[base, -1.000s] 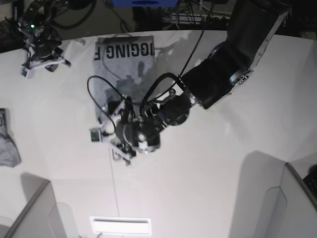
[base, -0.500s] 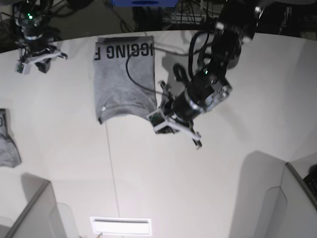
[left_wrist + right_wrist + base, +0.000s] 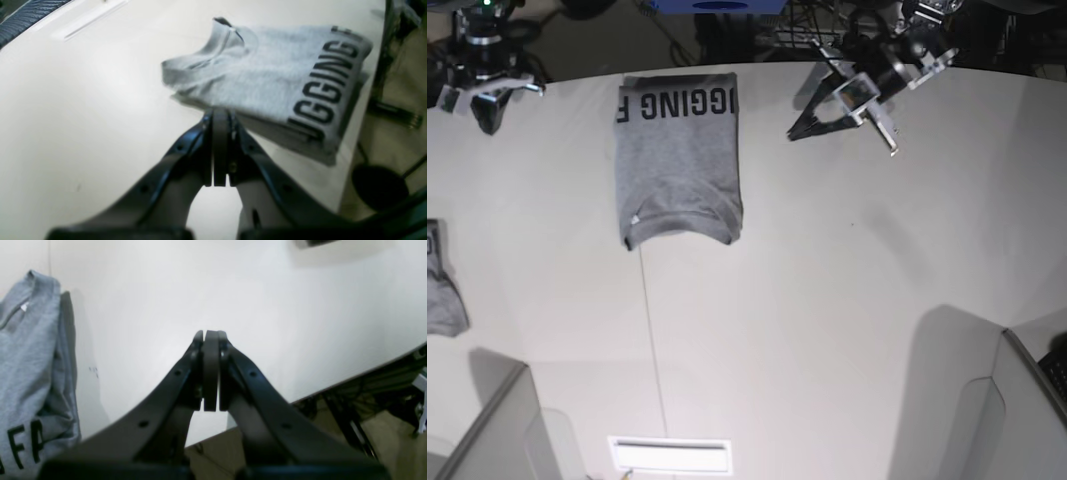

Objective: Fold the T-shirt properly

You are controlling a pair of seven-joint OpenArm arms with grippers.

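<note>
The heather-grey T-shirt (image 3: 677,160) lies folded in a rectangle at the back of the white table (image 3: 827,300), black lettering along its far edge and collar toward the front. It also shows in the left wrist view (image 3: 267,80) and at the left edge of the right wrist view (image 3: 30,350). My left gripper (image 3: 802,130) is shut and empty, raised to the right of the shirt and apart from it; its jaws (image 3: 218,116) are pressed together. My right gripper (image 3: 487,116) is shut and empty at the back left corner (image 3: 210,336).
A smaller grey cloth (image 3: 442,290) lies at the table's left edge. A white slot (image 3: 670,455) sits at the front edge. Grey partitions stand at the front left (image 3: 497,430) and front right (image 3: 1017,400). Cables and stands crowd the back.
My left arm has left the shirt's front hem and swung right and to the back of the table. My right arm has drawn further into the back left corner. The shirt lies uncovered.
</note>
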